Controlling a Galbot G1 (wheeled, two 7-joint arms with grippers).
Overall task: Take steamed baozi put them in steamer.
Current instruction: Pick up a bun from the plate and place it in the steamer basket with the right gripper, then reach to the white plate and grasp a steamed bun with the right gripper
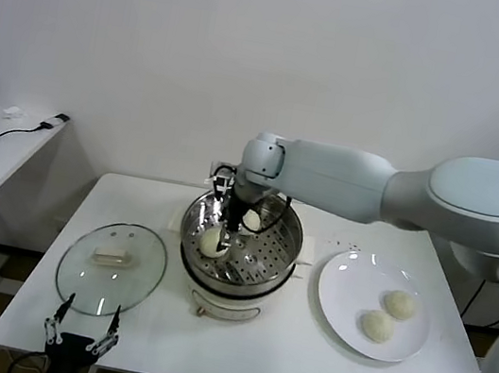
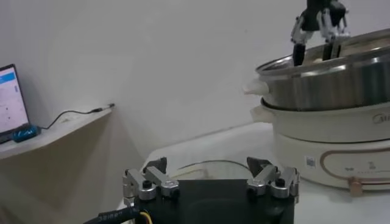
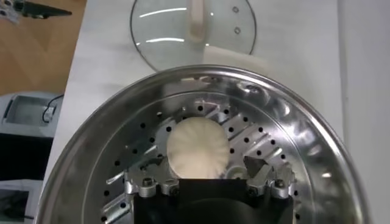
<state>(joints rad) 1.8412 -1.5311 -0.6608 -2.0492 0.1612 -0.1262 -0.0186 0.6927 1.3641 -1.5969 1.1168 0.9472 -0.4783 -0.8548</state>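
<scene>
Step in hand: the right gripper (image 1: 228,222) is down inside the steamer (image 1: 287,250), apparently setting a bun on the perforated tray.
Right gripper state: fingers spread either side of a baozi (image 3: 196,148); whether they touch it I cannot tell.
Baozi positions: in the head view two are in the steamer, one at its left (image 1: 213,242) and one farther back (image 1: 251,219); two more (image 1: 399,304) (image 1: 377,325) lie on the white plate (image 1: 339,292) at the right of the bench (image 1: 298,353).
Doing it well: widen the fingers fully, then lift straight up so the soft dough is not dragged or dented, and clear the steel rim before swinging right to the plate.
Left gripper: (image 1: 80,338) parked at the near left edge, fingers apart, just near of the glass lid (image 1: 111,268).
Views compared: the right wrist view shows the bun between the fingers, and only that one; the head view shows the count; the left wrist view shows the steamer's outside wall and cream base.
</scene>
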